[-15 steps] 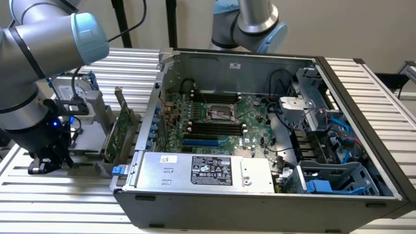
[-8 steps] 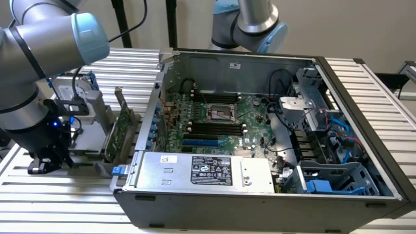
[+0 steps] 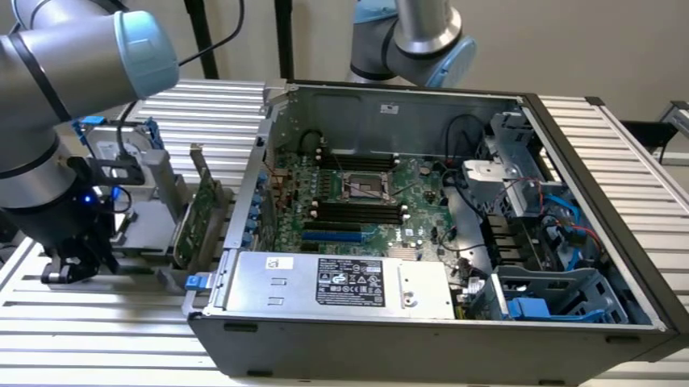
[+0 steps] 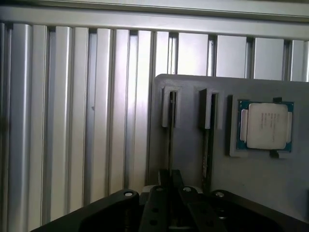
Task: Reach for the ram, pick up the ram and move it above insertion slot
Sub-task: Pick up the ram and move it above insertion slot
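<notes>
At the grey holder, claw (image 4: pixel 170 175) nearly shut, slatted table (image 4: pixel 72 121) alongside.

Ext cam: high, angled down into PC case (image 3: pixel 431 334). Wrist cam: close above grey holder (image 4: pixel 193 159). Both: slatted table (image 3: pixel 97 322).

Lit evenly and softly from overhead in the exterior view, moderately bright, without hard shadows. Pale sheen along the desk (image 3: pixel 108 322) slats and on the arm (image 3: pixel 64 56) shell. Dim inside the case (image 3: pixel 431 343), darkest beneath its far wall. Small blue glow from a light (image 3: pixel 86 197) low on the arm. Dimmer and greyer in the wrist view: long streaks of glare down the slats, mild shine on the chip (image 4: pixel 267 126) lid, deep shadow in the tray (image 4: pixel 270 188) slots, near-black across the end effector (image 4: pixel 170 176).
</notes>
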Motion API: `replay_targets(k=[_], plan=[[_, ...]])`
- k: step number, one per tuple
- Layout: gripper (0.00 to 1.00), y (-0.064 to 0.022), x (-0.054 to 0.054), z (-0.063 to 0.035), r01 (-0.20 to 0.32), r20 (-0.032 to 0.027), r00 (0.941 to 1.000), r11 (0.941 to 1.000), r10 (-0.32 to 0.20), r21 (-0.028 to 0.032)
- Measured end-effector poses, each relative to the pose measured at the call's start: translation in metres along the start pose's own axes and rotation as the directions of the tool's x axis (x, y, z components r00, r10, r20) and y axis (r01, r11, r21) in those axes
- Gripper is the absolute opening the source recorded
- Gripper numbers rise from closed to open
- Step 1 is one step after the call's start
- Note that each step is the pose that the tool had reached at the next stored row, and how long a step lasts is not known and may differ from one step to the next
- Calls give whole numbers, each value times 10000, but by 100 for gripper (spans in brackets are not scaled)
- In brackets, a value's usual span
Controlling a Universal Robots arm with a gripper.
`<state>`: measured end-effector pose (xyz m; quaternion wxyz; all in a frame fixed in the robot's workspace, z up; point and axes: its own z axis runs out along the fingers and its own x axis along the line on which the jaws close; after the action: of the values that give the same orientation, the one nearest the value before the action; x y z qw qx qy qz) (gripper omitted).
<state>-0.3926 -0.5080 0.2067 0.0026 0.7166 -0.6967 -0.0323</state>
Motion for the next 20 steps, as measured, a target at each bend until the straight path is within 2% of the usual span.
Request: replay_targets(k=[6, 13, 20], plan=[[14, 6, -8, -189, -1, 1, 10000, 10000, 1, -14], [14, 3, -21, -504, -2, 1, 10000, 10000, 2, -50], [14, -76, -32, -827, -3, 1, 10000, 10000, 3, -68]])
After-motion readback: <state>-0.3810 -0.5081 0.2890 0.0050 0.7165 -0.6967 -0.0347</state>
